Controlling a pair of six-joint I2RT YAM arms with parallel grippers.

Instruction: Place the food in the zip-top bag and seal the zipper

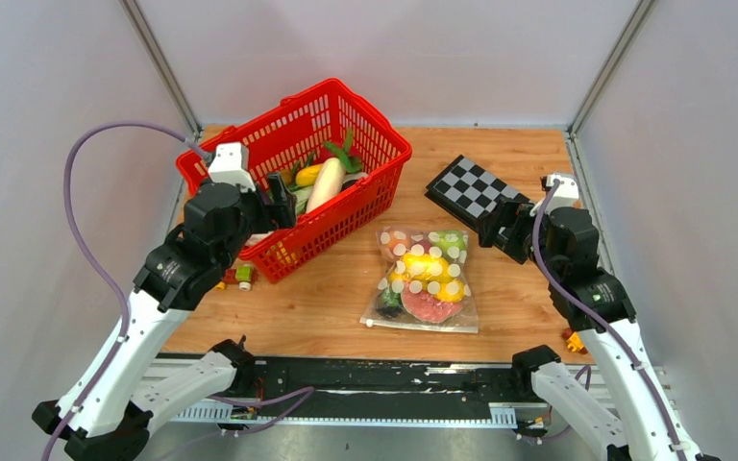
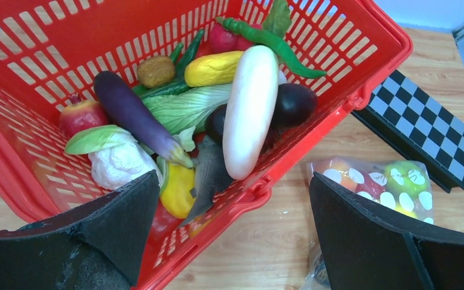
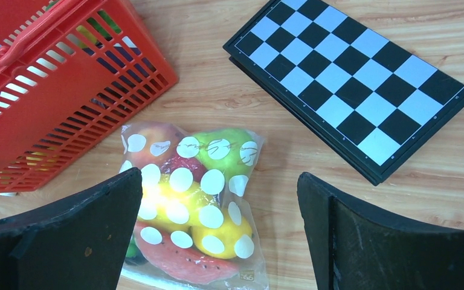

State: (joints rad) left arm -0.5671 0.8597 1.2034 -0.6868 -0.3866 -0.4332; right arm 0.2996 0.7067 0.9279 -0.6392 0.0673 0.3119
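Red slatted plastic basket, black-and-white checkerboard and small coloured toy blocks on a wooden tabletop.
The basket sits at ten o'clock, the checkerboard at two o'clock, well apart; the blocks lie beside the basket's near corner.

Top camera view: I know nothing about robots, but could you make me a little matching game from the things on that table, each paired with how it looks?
Things:
1. basket
2. bag
3. checkerboard
4. white vegetable

Looks:
A. black and white squares
B. clear, printed with white dots
C. red, with slotted walls
D. long and smooth, lying among other produce

Pairs: 1-C, 2-B, 3-A, 4-D
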